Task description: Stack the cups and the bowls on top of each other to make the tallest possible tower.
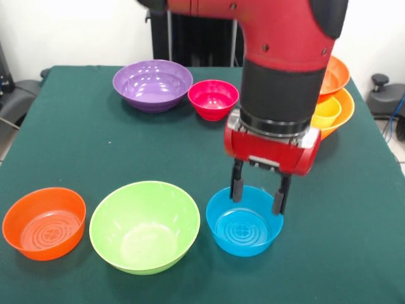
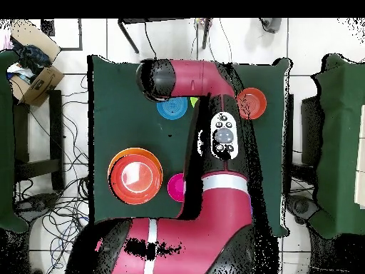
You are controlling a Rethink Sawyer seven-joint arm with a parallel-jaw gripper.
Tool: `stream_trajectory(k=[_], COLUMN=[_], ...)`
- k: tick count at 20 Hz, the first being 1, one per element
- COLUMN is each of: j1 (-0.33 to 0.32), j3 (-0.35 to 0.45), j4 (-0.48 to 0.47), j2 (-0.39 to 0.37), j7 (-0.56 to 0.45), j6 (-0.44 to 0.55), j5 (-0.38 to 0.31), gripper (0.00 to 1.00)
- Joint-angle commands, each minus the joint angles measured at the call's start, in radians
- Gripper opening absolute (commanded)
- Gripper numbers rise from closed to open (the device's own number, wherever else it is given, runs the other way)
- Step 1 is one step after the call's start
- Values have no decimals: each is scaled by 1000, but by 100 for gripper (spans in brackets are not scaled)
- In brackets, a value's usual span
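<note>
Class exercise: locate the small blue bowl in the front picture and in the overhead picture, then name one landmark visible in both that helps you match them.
Front view: the small blue bowl sits low, right of centre, beside the lime green bowl, under the gripper.
Overhead view: the small blue bowl lies near the top, partly covered by the arm.
Shared landmark: the small orange bowl.

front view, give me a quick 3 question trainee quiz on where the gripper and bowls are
1. True or false: the gripper has its fingers open astride the small blue bowl's far rim.
2. Which bowl sits right beside the purple bowl? A) small pink bowl B) big lime green bowl C) small blue bowl
3. Fill in: the front row holds ___ bowls.

Key: 1 true; 2 A; 3 three
</note>
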Motion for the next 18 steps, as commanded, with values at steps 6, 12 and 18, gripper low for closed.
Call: stream_trajectory(k=[6, 12, 18], j1=[-32, -47, -57], j3=[131, 148, 166], j4=[-30, -46, -79], j2=[97, 105, 113], j7=[-288, -312, -330], j6=[44, 49, 85], j5=[-100, -121, -129], gripper=[100, 100, 100])
